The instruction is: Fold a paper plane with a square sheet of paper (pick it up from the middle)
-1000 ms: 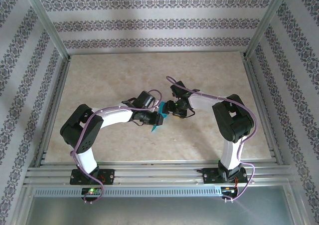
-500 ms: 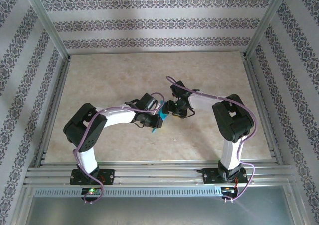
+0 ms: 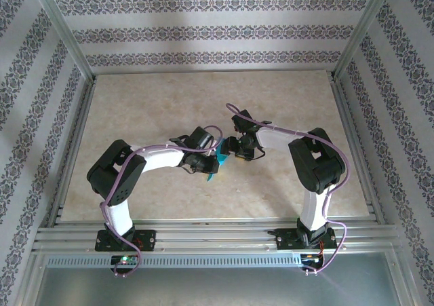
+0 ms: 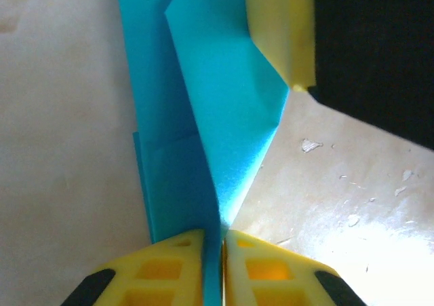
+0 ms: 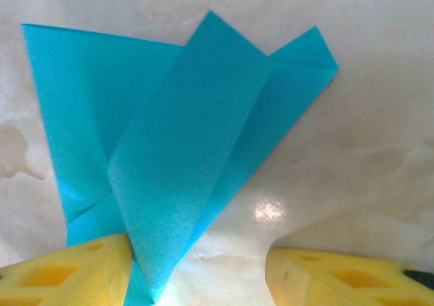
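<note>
Nearest, bottom centre of the left wrist view: left gripper [image 4: 213, 241] clenched on the lower tip of the teal paper [image 4: 217, 102], half folded, flaps reaching toward upper frame. In the right wrist view: right gripper [image 5: 198, 252] spread wide, grasping nothing, paper just beside the finger at lower left. Liable to tear or mis-crease if tugged on so narrow a pinch, or to slip free. Farther off, marbled table [image 3: 169, 96]. No legible writing or brands.

A beige, marbled bench [image 3: 169, 96] fills the middle, glossy enough to throw back a bright spot of light [image 5: 270, 211]. Behind it and at both its sides stand walls [image 3: 217, 31] papered white with dark floral stripes. Aluminium posts [image 3: 64, 28] rise from its far corners. Aluminium rails [image 3: 217, 235] run along its near edge, with a grey perforated strip [image 3: 217, 260] just outside them.
</note>
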### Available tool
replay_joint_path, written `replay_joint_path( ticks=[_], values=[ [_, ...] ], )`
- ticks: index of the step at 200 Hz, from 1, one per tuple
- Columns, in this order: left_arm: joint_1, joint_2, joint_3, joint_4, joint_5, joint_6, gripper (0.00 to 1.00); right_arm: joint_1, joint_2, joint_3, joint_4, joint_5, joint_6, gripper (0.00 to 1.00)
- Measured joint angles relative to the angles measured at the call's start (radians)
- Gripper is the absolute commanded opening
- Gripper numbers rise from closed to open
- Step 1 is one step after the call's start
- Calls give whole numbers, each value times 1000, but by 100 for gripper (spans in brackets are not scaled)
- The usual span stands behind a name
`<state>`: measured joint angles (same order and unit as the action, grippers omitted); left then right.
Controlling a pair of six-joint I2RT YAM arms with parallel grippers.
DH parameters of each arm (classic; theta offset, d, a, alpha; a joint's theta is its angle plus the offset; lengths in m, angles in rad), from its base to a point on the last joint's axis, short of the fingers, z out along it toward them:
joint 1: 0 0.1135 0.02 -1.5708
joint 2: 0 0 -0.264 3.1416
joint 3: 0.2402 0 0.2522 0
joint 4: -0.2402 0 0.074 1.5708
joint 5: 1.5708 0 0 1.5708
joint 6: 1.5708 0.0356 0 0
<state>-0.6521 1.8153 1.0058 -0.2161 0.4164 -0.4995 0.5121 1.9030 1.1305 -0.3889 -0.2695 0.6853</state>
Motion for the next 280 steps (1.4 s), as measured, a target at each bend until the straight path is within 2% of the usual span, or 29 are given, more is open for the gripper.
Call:
replay_joint_path(
  ticks=[40, 95, 126, 158, 211, 280],
  values=[
    [32, 0, -27, 36, 60, -52, 13, -20, -10, -23, 32, -47, -10, 71],
    [72, 13, -46, 76, 146, -119, 8, -79, -35, -76, 107, -208, -79, 71],
    [86, 21, -46, 81, 179, -145, 7, -91, -37, -80, 108, -247, -125, 71],
    [92, 24, -46, 82, 194, -157, 7, -85, -24, -61, 79, -233, -152, 70],
    [92, 26, -45, 82, 205, -161, 8, -53, 28, 26, -34, -137, -130, 70],
    [92, 26, -41, 82, 212, -163, 21, -18, 64, 89, -111, -40, -63, 72]
  ],
)
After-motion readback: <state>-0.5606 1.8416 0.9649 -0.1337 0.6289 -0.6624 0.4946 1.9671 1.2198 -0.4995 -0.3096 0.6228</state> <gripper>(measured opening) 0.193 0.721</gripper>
